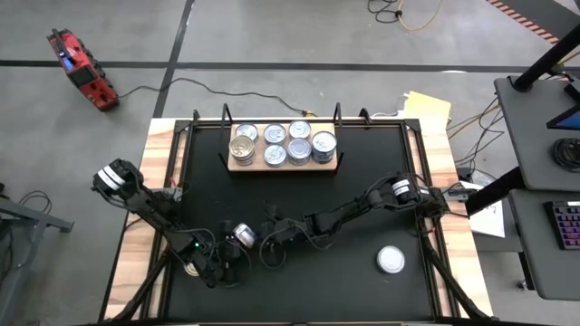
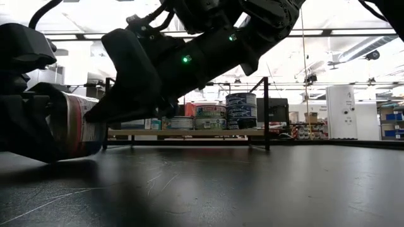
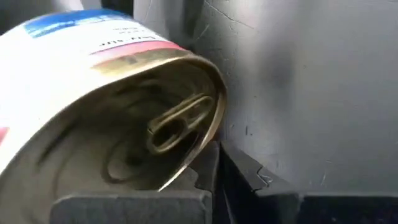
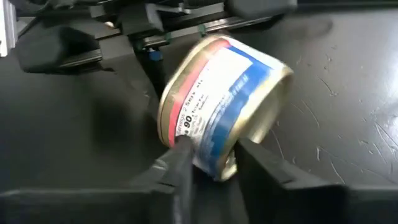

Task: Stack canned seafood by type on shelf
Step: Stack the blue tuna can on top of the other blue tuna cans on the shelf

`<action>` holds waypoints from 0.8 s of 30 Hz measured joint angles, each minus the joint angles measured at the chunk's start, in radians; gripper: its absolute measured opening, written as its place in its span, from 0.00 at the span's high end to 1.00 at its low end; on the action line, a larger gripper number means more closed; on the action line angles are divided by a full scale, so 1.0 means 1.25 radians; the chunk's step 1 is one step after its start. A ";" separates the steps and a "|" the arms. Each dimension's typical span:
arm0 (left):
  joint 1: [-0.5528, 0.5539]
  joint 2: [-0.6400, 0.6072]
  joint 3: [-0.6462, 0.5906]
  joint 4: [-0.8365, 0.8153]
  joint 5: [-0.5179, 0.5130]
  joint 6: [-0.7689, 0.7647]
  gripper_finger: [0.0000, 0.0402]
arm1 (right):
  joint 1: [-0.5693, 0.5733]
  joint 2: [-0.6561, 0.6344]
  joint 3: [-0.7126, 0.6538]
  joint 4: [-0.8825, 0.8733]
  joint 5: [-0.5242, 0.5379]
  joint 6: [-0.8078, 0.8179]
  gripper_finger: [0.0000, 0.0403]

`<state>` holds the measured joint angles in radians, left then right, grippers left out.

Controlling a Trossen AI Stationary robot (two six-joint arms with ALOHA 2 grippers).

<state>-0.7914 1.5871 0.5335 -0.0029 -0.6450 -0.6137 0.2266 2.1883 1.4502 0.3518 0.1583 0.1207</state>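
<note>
A short round tin with a blue-and-red label [image 4: 217,93] sits tilted at the black table's [image 1: 362,190] near-centre, beside the closed left gripper [image 1: 234,244], while the right gripper's [image 4: 211,158] fingers close around its rim, far from the light-brown wooden shelf [image 1: 237,166].

Glossy metal can [image 4: 221,102], matt scratched black table [image 4: 348,93].
</note>
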 joint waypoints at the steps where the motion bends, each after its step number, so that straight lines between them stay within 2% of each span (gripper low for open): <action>1: 0.000 0.000 0.000 -0.001 0.001 0.001 1.00 | 0.000 0.000 0.000 0.000 0.001 0.006 0.76; 4: 0.000 0.000 0.000 0.000 0.004 0.002 1.00 | -0.002 0.000 0.000 0.000 0.000 0.030 0.85; 8: 0.000 0.000 0.000 0.007 0.004 0.008 1.00 | -0.002 0.000 0.000 -0.002 -0.001 0.051 0.83; 11: 0.000 0.000 0.000 0.035 -0.008 0.040 1.00 | 0.000 0.000 0.000 -0.001 -0.001 0.055 0.73; 19: 0.003 0.000 0.001 0.069 -0.072 0.086 1.00 | 0.001 0.000 0.000 0.004 -0.001 0.119 0.40; 24: 0.013 0.000 0.001 0.069 -0.073 0.087 1.00 | -0.003 0.000 0.000 0.004 0.010 0.125 0.26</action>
<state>-0.7750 1.5867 0.5343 0.0830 -0.7368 -0.5053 0.2226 2.1883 1.4502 0.3573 0.1711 0.2776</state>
